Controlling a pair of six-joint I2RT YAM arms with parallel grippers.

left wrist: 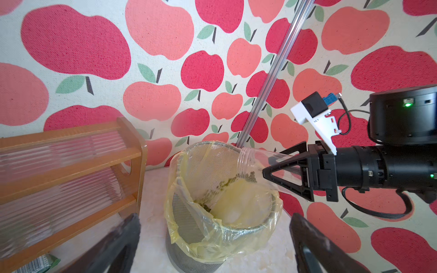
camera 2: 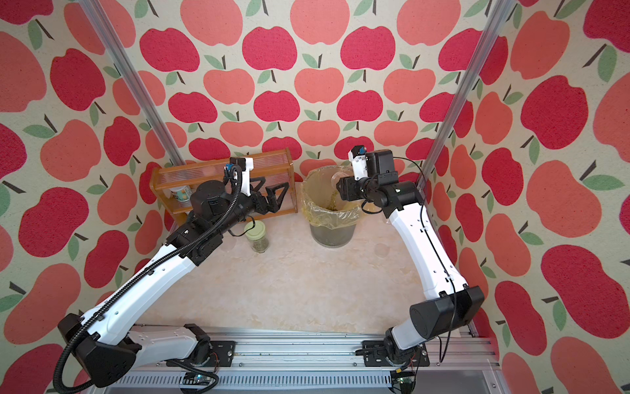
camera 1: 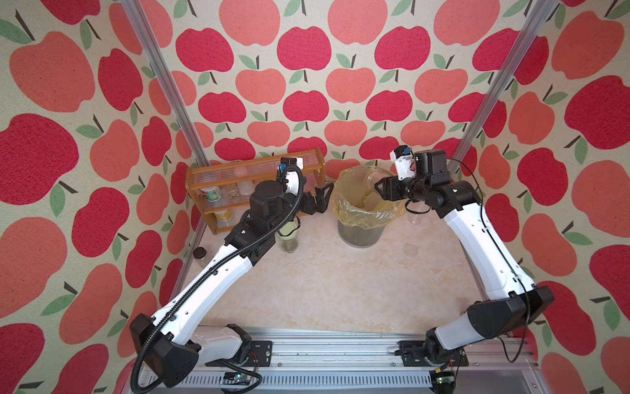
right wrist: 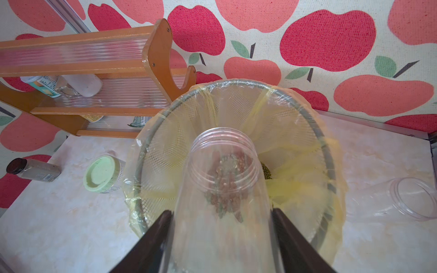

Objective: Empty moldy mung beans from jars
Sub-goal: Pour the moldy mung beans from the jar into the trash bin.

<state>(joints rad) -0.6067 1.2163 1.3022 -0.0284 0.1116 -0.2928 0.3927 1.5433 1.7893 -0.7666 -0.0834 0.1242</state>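
My right gripper (right wrist: 221,212) is shut on a clear lidless jar (right wrist: 224,179), tipped mouth-down over the lined mesh bin (right wrist: 326,151). Mung beans (right wrist: 227,186) slide along the jar's wall toward its mouth, and more lie in the bin's yellow liner (left wrist: 212,191). Both top views show this jar (camera 1: 373,177) (camera 2: 335,177) over the bin (camera 1: 361,232). A squat glass jar with a pale green lid (camera 2: 257,235) stands on the table left of the bin, beans inside. My left gripper (camera 1: 324,198) hangs open and empty between rack and bin.
An empty clear jar (right wrist: 402,201) stands upright right of the bin. A clear lid (camera 1: 410,250) rests on the table in front of it. The wooden rack (camera 1: 259,163) with tubs stands at the back left. A small dark-capped jar (camera 1: 199,254) sits at the left wall.
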